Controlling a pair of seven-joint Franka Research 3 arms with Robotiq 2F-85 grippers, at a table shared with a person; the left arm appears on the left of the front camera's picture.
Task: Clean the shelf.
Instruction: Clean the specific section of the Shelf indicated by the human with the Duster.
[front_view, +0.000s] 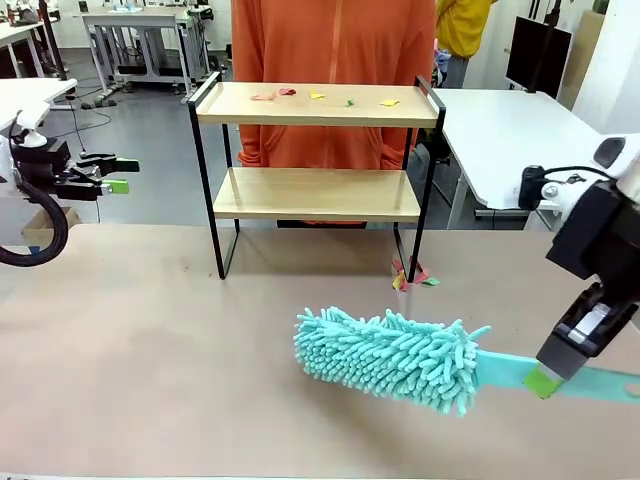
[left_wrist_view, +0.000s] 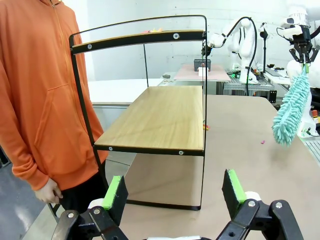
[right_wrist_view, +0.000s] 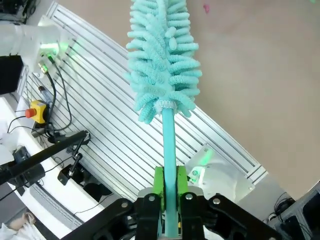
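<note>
The shelf (front_view: 318, 193) stands at the far middle of the table, two wooden boards in a black frame. Small coloured scraps (front_view: 316, 96) lie on its top board. My right gripper (front_view: 545, 378) is shut on the handle of a teal fluffy duster (front_view: 390, 357), whose head hangs low over the table in front of the shelf. In the right wrist view my right gripper (right_wrist_view: 170, 186) clamps the duster (right_wrist_view: 162, 55) handle. My left gripper (front_view: 118, 175) is open at the far left, off the table's edge. From the left wrist, the shelf (left_wrist_view: 160, 117) is seen end-on beyond my left gripper (left_wrist_view: 174, 192).
A person in an orange hoodie (front_view: 330, 60) stands right behind the shelf. More coloured scraps (front_view: 412, 277) lie on the table by the shelf's right leg. White tables (front_view: 520, 130) stand at the back right.
</note>
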